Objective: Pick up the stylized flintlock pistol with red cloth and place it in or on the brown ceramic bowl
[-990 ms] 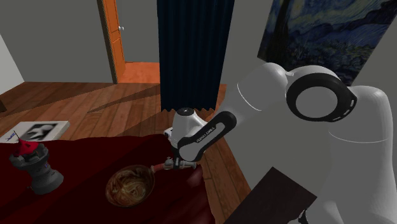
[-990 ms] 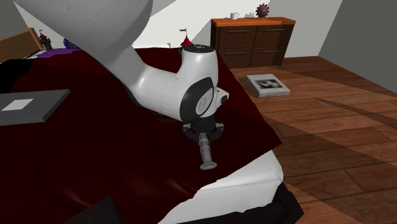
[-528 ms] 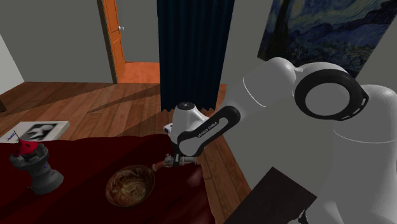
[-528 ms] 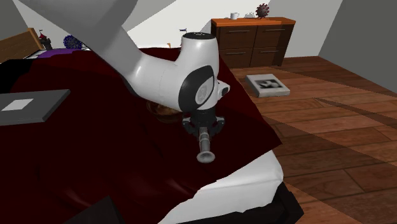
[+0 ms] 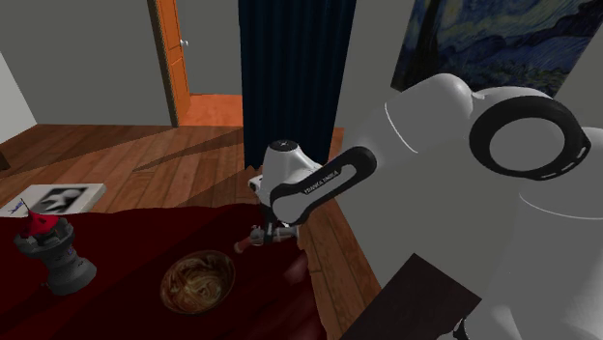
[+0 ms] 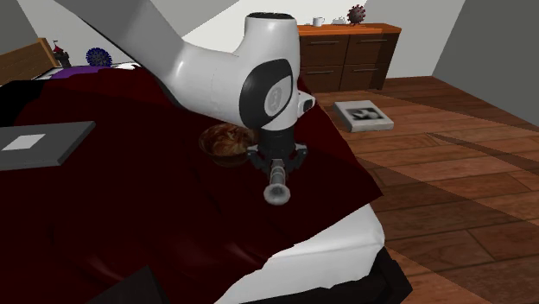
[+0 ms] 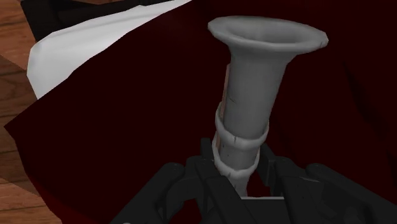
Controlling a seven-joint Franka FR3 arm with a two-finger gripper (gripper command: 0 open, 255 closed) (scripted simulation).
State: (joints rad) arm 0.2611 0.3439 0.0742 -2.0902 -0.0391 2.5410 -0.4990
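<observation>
The pistol shows as a grey barrel with a flared muzzle (image 7: 254,95), and my gripper (image 7: 242,181) is shut on its rear part. It hangs above the dark red bedcover in the second exterior view, muzzle (image 6: 277,190) pointing toward that camera below the gripper (image 6: 276,162). In the shoulder view the pistol (image 5: 249,241) sticks out to the left of the gripper (image 5: 272,233). The brown bowl (image 5: 197,281) sits on the cover down and to the left of it, and just beside the hand, to the second exterior view's left (image 6: 226,141). Red cloth is hidden.
A dark grey pedestal with a red top (image 5: 53,253) stands at the shoulder view's left. A flat grey slab (image 6: 39,144) lies on the bedcover. White sheet (image 6: 311,259) marks the bed's edge. On the wood floor are a patterned mat (image 6: 364,114) and a dresser (image 6: 345,53).
The arm has risen with the pistol, lifting it higher off the bedcover. In the second exterior view the hand no longer covers the bowl.
</observation>
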